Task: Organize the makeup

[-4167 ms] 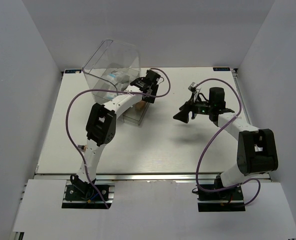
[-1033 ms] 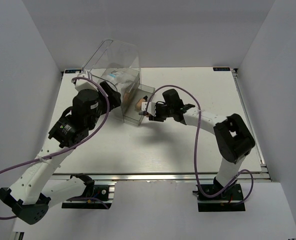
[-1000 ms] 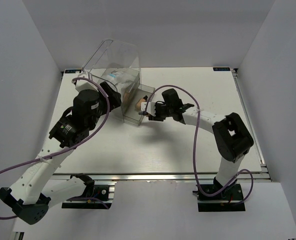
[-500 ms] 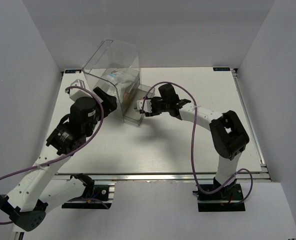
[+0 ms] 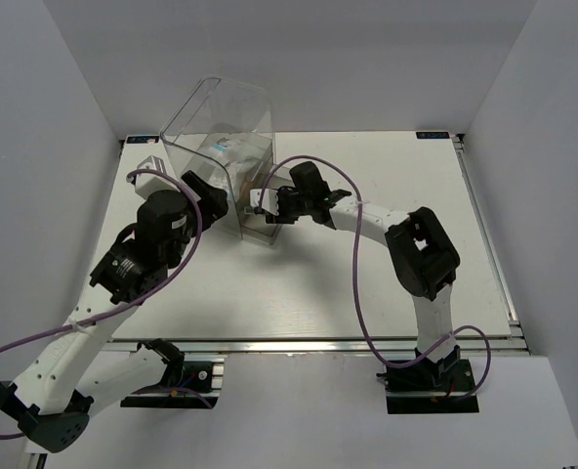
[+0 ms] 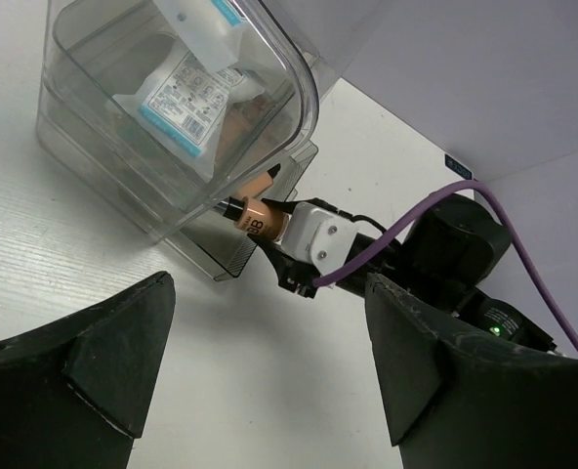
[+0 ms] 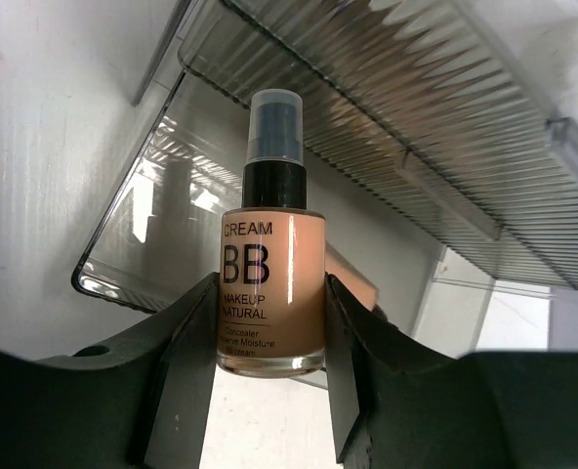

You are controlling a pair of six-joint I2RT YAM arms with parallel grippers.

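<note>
target: foundation bottle (image 7: 271, 293), clamped by the body between the fingers of the right gripper (image 7: 269, 327)
bottle axis: in line with the claw, dark cap leading, aimed into the open drawer (image 7: 123, 259) in the middle of the wrist frame
position: cap is seen over the drawer mouth; whether glass touches plastic cannot be told
nearer arm: right, at the drawer; left gripper (image 6: 268, 293) is held wide and empty, beside the clear box (image 5: 221, 112)
obstacles: ribbed tier overhanging the drawer at upper right; a second tan item (image 7: 352, 281) lying in the drawer just behind the bottle
other stock: white-and-blue packets (image 6: 186, 88) are stored in the upper compartment
next move (judged): a short push forward, kept low under the overhang, is needed before release
</note>
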